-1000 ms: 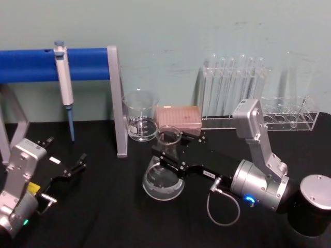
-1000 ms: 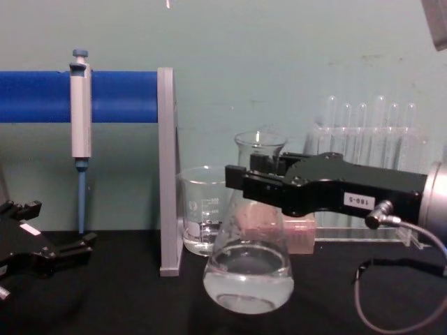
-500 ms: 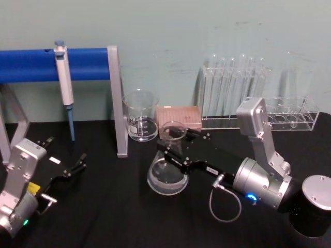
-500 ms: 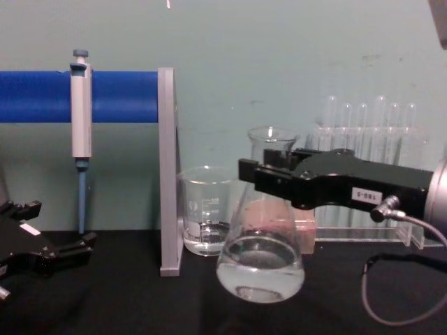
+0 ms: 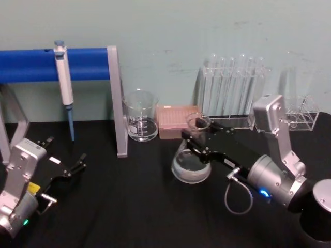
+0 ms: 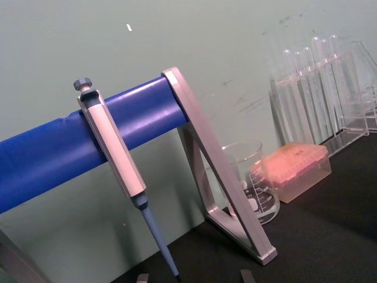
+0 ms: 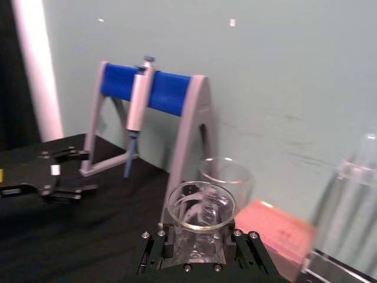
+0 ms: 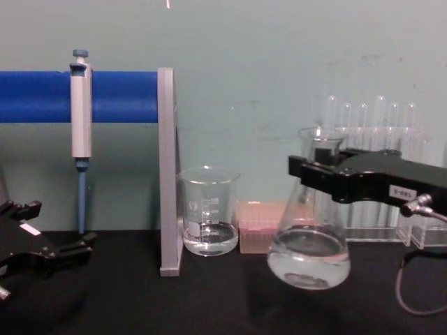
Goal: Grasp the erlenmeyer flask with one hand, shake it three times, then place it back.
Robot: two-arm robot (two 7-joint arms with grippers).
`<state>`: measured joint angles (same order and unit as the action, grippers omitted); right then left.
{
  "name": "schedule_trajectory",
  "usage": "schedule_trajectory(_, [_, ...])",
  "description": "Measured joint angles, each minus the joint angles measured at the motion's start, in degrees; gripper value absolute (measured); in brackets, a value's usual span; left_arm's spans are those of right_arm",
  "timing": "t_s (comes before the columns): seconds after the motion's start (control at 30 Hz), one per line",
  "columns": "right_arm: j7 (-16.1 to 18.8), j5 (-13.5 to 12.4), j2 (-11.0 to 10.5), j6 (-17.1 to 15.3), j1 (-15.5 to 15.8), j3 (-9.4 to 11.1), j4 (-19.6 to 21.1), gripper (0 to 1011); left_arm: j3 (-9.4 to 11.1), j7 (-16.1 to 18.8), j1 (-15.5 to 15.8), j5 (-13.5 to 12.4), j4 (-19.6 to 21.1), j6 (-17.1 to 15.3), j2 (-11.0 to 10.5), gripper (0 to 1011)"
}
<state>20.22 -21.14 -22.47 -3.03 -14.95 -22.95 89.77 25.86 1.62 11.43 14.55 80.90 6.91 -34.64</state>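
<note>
Your right gripper (image 8: 316,172) comes in from the right edge of the chest view with its fingers clamped on the neck of the erlenmeyer flask (image 8: 309,252), just below the flared rim. That is a sensible hold: the flare stops the glass sliding down, and the wide base hangs free to swing. The flask sits right of centre in that view, tilted, with its base leaning toward the frame's left. It looks to be clear of the black table (image 8: 140,307), which I read as mid-shake rather than set down. The clear liquid fills only the bottom of the cone, so the narrowing walls should keep it in. Mind what stands behind it: the pink tip box (image 8: 262,225) and the beaker (image 8: 209,218) at centre, and the test tube rack (image 5: 232,93) at upper right of the head view. All are near enough that a wide swing could strike glass. Your left gripper (image 5: 64,153) rests at the lower left of the head view, fingers apart and holding nothing, well away from the work. The pipette (image 8: 81,105) hangs on the blue stand (image 8: 35,96) at upper left.
</note>
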Motion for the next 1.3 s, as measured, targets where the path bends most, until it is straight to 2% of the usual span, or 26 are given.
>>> schedule_trajectory(0.5, [-3.80,2.68,1.14,-1.20,2.38,4.35,0.85,457,0.00,0.00,0.00,0.00,0.00,0.00,0.00,1001])
schedule_trajectory(1.3, [-5.93,6.59,3.11,-2.86,4.96,8.40,2.81,457,0.00,0.00,0.00,0.00,0.00,0.00,0.00,1001])
